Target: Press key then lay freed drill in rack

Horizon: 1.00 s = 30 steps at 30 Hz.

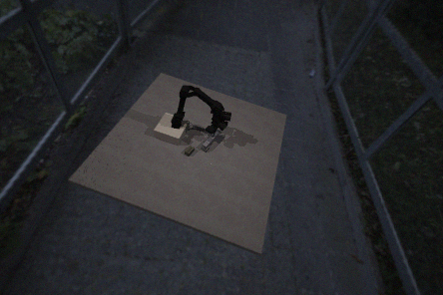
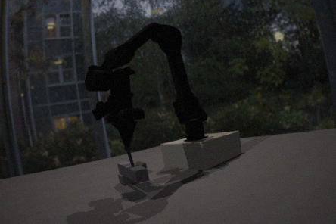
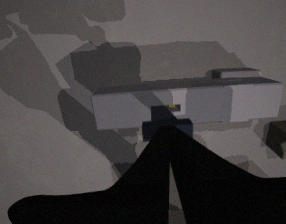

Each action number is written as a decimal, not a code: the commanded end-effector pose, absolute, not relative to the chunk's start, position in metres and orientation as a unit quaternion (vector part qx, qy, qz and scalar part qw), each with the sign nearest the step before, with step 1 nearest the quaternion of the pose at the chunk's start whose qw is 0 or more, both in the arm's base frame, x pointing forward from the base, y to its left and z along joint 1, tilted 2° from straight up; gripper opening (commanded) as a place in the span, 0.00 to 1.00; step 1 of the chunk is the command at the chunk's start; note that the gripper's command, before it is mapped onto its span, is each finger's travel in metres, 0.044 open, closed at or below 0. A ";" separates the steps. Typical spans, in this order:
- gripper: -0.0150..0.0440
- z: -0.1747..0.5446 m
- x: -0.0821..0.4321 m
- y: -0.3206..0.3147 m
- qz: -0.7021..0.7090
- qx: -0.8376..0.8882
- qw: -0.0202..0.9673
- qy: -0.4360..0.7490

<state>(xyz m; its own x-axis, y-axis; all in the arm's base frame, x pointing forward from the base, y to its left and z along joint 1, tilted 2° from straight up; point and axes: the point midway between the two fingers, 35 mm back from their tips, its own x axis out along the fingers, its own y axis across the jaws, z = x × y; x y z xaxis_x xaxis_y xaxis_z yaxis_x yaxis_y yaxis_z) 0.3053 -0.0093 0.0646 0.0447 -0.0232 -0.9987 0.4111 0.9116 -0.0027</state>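
A long pale grey block [image 1: 207, 144] [image 2: 132, 174] [image 3: 256, 102] lies on the board. A small slot near its middle shows something yellow in the wrist view. A dark blue key [image 2: 131, 159] [image 3: 150, 131] stands at this slot, its thin blade reaching down to the block and its wider head up. My gripper [image 2: 127, 148] [image 3: 166, 132] is shut, with nothing visible between the fingers, its tips at the key's head; whether they touch it is hard to tell. I cannot make out the drill for certain; the yellow bit may be part of it.
A small olive-brown piece [image 1: 189, 150] [image 2: 141, 163] [image 3: 277, 139] lies near the block's end; I cannot tell whether it is the rack. A low grey box [image 3: 239, 73] shows behind the block. The arm stands on a cream base [image 1: 166, 124] [image 2: 217, 150] on the brown board [image 1: 175, 186].
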 end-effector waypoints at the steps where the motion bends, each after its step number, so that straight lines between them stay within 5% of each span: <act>1: 0.25 0.046 0.297 -0.004 -0.150 0.144 0.690 0.693; 30: 0.25 0.034 0.295 -0.003 -0.150 0.144 0.690 0.693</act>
